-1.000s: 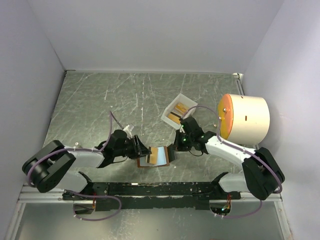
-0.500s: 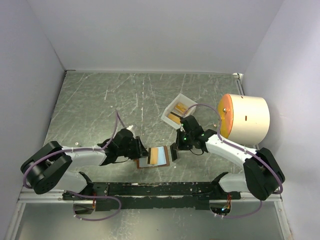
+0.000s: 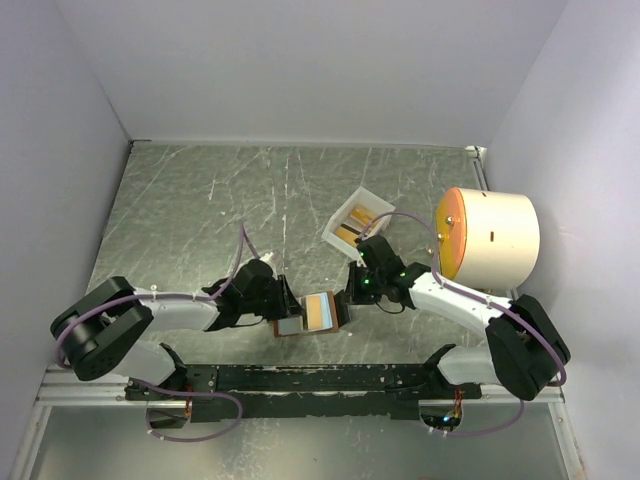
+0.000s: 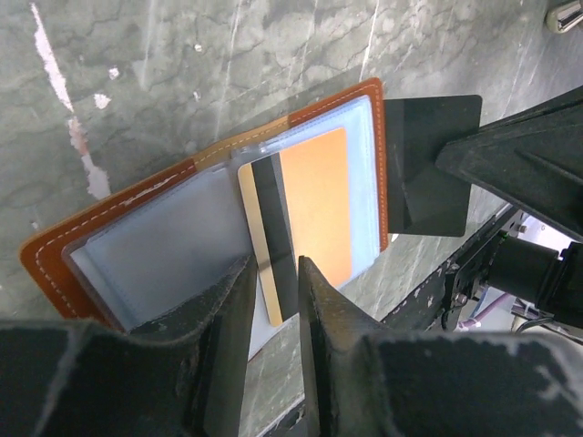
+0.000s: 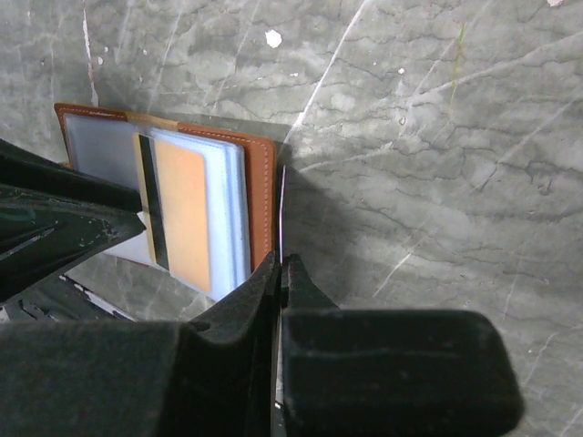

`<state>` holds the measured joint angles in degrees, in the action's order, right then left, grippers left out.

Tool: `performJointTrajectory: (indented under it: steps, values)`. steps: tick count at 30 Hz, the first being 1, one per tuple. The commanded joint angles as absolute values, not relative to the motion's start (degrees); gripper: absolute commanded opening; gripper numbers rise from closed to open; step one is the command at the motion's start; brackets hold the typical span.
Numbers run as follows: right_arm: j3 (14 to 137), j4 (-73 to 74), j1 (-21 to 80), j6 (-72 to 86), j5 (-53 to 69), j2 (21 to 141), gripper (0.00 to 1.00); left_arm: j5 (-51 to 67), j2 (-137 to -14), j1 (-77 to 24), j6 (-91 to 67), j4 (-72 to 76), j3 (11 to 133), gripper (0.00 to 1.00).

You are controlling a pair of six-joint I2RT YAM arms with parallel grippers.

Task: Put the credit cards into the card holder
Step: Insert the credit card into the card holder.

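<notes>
The card holder [image 4: 137,264] lies open on the table, brown with clear pockets, also in the top view [image 3: 312,312]. One orange credit card [image 4: 314,218] with a black stripe lies on its right-hand pocket [image 5: 182,209]. My left gripper [image 4: 276,273] hovers over the card's near end, jaws narrowly open, with the stripe showing in the gap. My right gripper [image 5: 284,264] is shut on a thin black card. More credit cards [image 3: 352,226] lie in the white tray.
The white tray [image 3: 368,203] sits tilted behind the right gripper. A large cream cylinder with an orange face [image 3: 490,238] stands at the right. The black base rail [image 3: 310,378] runs along the near edge. Walls enclose the table.
My left gripper has stayed over the card holder's left half and its jaws have narrowed. The right gripper has stayed shut on the black card, almost still.
</notes>
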<state>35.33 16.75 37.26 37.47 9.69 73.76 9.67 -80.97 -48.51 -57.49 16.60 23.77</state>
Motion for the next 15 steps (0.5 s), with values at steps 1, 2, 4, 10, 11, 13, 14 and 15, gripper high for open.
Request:
performJointTrajectory:
  steps: [1, 2, 4, 10, 11, 13, 14, 15]
  values:
    - [34.7, 15.5, 37.9, 38.1, 9.7, 73.9, 0.0, 9.9, -82.4, -49.5, -57.4, 18.7, 25.5, 0.36]
    - [34.7, 15.6, 37.9, 38.1, 9.6, 73.9, 0.0, 9.6, -82.4, -49.6, -57.4, 18.7, 25.6, 0.36]
    - [34.7, 15.5, 38.0, 38.1, 9.5, 73.9, 0.0, 9.3, -82.6, -49.7, -56.9, 18.8, 26.0, 0.36]
    - [34.6, 15.2, 38.6, 38.4, 9.3, 74.1, 0.0, 10.7, -84.3, -50.0, -57.3, 20.9, 26.8, 0.35]
    - [34.7, 15.2, 38.8, 38.5, 9.2, 74.2, 0.0, 10.8, -84.6, -50.1, -57.4, 21.2, 27.0, 0.35]
    - [34.6, 15.1, 39.1, 38.7, 9.0, 74.2, 0.0, 10.9, -84.8, -50.4, -57.4, 21.5, 27.3, 0.35]
    - [34.6, 14.9, 39.3, 38.8, 8.8, 74.2, 0.0, 10.9, -84.8, -50.6, -57.5, 22.0, 27.3, 0.35]
    - [34.5, 14.8, 39.3, 38.9, 8.7, 74.3, 0.0, 10.9, -84.6, -50.7, -57.6, 22.8, 27.3, 0.35]
